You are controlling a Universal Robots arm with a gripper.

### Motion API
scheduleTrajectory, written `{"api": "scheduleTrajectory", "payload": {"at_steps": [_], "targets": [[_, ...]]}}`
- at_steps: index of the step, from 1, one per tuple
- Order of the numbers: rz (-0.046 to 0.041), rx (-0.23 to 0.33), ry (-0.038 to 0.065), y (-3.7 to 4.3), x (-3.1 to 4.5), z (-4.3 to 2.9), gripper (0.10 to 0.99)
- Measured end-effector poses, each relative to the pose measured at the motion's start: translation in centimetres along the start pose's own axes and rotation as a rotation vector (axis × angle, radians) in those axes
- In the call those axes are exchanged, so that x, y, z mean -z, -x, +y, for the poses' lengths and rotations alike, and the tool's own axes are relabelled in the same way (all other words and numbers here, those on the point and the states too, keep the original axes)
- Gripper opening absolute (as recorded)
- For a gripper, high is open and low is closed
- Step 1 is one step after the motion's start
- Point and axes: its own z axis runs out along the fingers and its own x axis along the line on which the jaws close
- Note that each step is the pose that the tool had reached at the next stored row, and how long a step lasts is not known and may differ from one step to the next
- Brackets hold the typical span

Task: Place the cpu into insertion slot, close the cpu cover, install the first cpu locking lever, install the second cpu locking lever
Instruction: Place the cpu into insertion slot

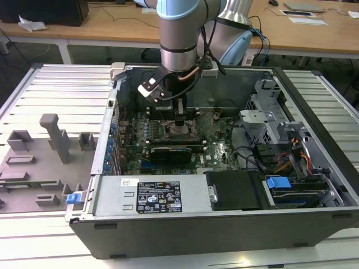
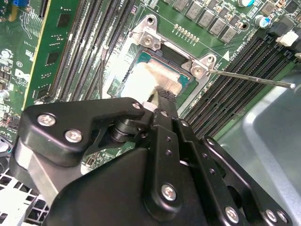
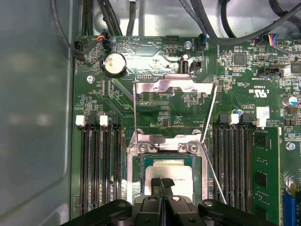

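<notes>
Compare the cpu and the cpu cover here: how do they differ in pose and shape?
Pose: the cpu lies flat in the insertion slot; the cpu cover stands tilted up, open. Shape: the cpu is a solid plate; the cpu cover is a frame with a large window. Contact: the claw sits over the cpu, apart from the cpu cover. Both are silvery metal.

Surface: ribbed silver aluminium-profile table (image 1: pixel 61 89) | on it: open dark-grey metal computer case (image 1: pixel 196 235); grey plastic fixture plate (image 1: pixel 28 174), exterior view's left
</notes>
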Motion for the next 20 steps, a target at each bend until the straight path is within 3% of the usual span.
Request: {"api": "scheduleTrajectory", "payload": {"at_steps": [5, 14, 18, 20], "targets": [[0.0006, -0.001, 0.0, 0.55, -0.32, -0.02, 0.106], [-0.0002, -0.001, -0.001, 0.66, -1.03, -0.09, 0.106], [0.0004, -0.001, 0.0, 0.65, -1.03, -0.08, 0.106], [-0.0003, -0.001, 0.0, 0.66, -0.51, -0.03, 0.106]]}}
